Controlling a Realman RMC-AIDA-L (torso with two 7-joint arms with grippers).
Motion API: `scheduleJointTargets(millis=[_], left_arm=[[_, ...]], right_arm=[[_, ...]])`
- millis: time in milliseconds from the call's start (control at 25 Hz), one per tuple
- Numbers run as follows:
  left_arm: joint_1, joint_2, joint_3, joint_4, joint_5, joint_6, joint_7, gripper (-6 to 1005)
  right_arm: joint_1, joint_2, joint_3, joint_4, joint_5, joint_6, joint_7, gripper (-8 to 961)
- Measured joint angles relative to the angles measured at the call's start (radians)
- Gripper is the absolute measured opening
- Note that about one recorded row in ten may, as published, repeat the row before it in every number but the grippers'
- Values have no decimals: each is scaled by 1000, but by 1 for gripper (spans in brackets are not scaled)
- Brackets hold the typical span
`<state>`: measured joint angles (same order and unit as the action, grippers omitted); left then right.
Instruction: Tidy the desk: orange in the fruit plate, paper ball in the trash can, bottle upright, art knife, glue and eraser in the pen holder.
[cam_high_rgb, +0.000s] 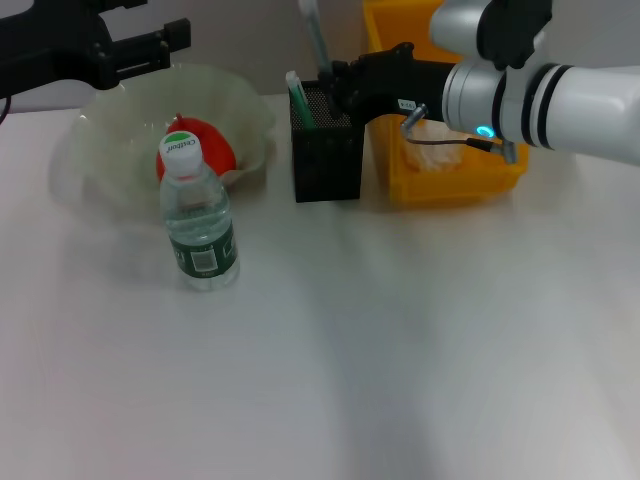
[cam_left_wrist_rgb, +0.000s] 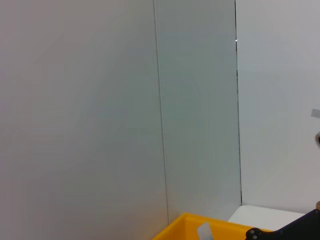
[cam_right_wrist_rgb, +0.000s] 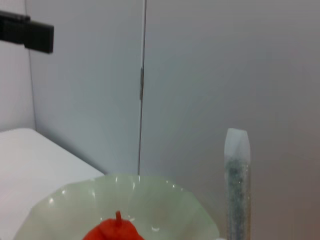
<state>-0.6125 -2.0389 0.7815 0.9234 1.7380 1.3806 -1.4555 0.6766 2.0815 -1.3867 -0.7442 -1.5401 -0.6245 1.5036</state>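
Observation:
The orange (cam_high_rgb: 208, 143) lies in the pale green fruit plate (cam_high_rgb: 110, 150); both also show in the right wrist view, the orange (cam_right_wrist_rgb: 116, 231) and the plate (cam_right_wrist_rgb: 165, 195). The water bottle (cam_high_rgb: 198, 215) stands upright in front of the plate. My right gripper (cam_high_rgb: 338, 88) sits over the black mesh pen holder (cam_high_rgb: 326, 160), shut on a translucent glue stick (cam_high_rgb: 316, 40) that stands upright into it (cam_right_wrist_rgb: 236, 185). A green-white tool (cam_high_rgb: 297, 97) sticks out of the holder. White paper (cam_high_rgb: 432, 152) lies in the yellow trash can (cam_high_rgb: 452, 185). My left gripper (cam_high_rgb: 140, 40) is parked, open, behind the plate. The eraser is out of view.
The yellow trash can stands right behind and beside the pen holder, and its rim shows in the left wrist view (cam_left_wrist_rgb: 190, 222). A cable (cam_high_rgb: 440, 140) hangs from my right wrist over the can. A grey wall runs along the back.

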Motion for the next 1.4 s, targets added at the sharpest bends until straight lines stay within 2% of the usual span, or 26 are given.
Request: scheduleJointTargets(millis=[280,480,760,800,920,1040,1080,1120,1240,1280,1320,1400], left_arm=[[0,-3,1,0,0,3,1,728],[2,-3,1,0,0,3,1,729],[2,-3,1,0,0,3,1,729],[3,-3,1,1,-1,4,1,729],[7,-5,1,10,-2,6,-6,729],[17,-6,-3,36,-7,32,-35,730],[19,-6,-7,42,-8,45,-38,730],[19,-6,-7,42,-8,45,-38,730],[29,-5,-11,57,-19,67,-46,730],[36,-4,-12,65,-28,74,-50,730],[36,-4,-12,65,-28,74,-50,730],[48,4,-13,77,-55,89,-74,730]], right_arm=[[46,0,0,67,1,36,-34,131],[47,0,3,68,2,34,-35,144],[16,3,1,15,12,13,-35,345],[0,3,0,-13,14,-9,-31,379],[-58,1,13,-108,14,-130,-5,378],[-126,-4,72,-216,14,-293,22,378],[-176,-5,138,-283,13,-400,24,384],[-176,-5,138,-283,13,-400,24,390],[-229,-4,240,-345,13,-528,25,409],[-249,-4,316,-364,14,-611,32,415],[-249,-4,316,-364,14,-611,32,421],[-260,-5,393,-365,13,-702,46,434]])
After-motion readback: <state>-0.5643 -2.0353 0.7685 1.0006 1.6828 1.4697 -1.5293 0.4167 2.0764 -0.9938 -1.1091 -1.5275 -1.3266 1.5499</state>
